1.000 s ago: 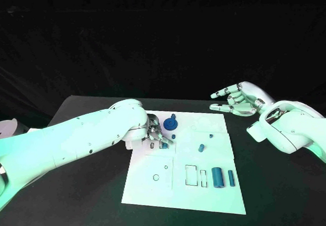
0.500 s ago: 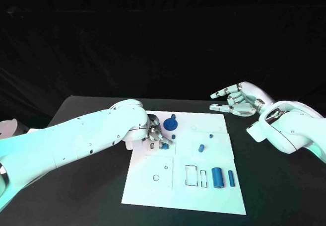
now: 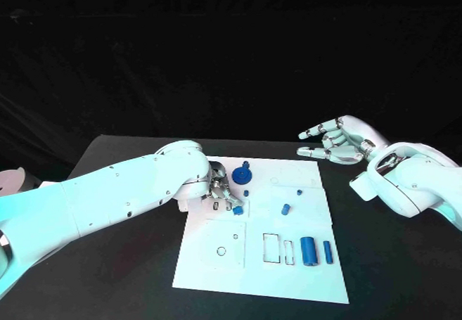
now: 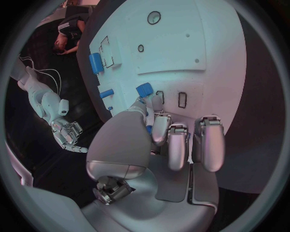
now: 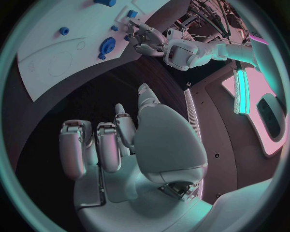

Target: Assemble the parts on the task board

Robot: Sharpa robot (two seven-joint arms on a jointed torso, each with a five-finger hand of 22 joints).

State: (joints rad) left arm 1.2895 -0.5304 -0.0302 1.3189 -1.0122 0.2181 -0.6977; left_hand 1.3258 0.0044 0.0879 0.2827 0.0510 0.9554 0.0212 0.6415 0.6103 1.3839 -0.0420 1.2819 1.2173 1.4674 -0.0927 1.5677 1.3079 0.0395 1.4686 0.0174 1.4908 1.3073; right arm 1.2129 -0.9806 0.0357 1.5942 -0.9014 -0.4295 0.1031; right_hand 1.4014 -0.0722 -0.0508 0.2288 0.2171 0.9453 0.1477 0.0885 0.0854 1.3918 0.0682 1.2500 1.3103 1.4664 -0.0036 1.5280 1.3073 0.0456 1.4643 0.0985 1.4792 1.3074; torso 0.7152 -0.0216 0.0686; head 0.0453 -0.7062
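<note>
Fingers of our left hand (image 3: pixel 218 191) pinch a small blue part (image 4: pixel 144 90) over the task board (image 3: pixel 245 268) (far-left area), its axis unclear; our right hand (image 3: pixel 335 144) hovers apart, fingers mostly curled.

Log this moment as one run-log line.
left hand: pinches small blue block over white task board | right hand: mostly curled, off board, above black table

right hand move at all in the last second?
No. In the head view the right hand hovers mostly curled off the task board's far right corner, at the same spot relative to that corner as a second ago.
</note>
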